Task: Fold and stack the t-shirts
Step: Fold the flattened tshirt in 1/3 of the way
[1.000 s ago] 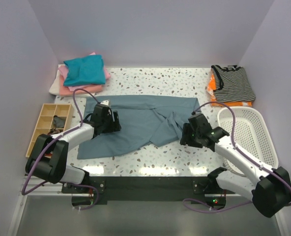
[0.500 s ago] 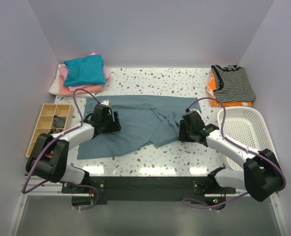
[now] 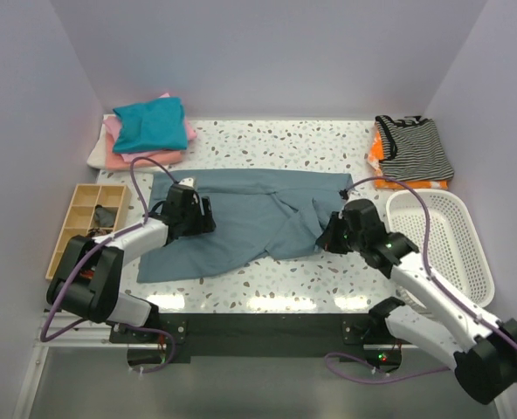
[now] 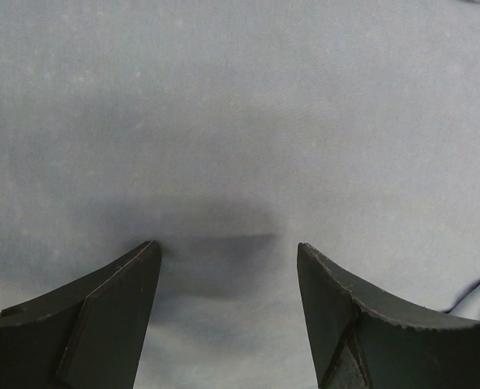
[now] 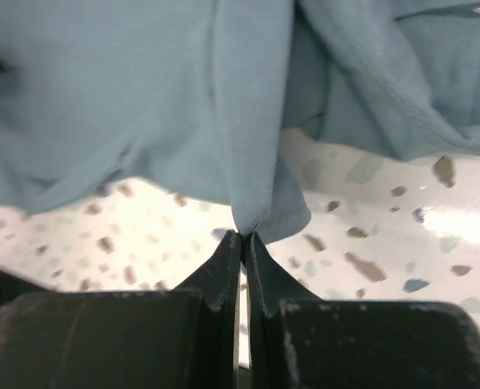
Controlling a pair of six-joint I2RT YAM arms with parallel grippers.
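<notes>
Midway down the frame, right of centre, the right gripper is clamped tight on a pinched fold at the near edge of the slate-blue t-shirt, its fingertips hidden by the arm in the overhead view. The shirt lies spread across the middle of the speckled table, its right side rumpled. At centre left, the left gripper sits over flat cloth with fingers wide apart; whether they touch is unclear. A white basket stands right and a wooden tray left, its dark contents indistinct. In the upper left corner a folded teal shirt tops pink and a mostly covered white one.
</notes>
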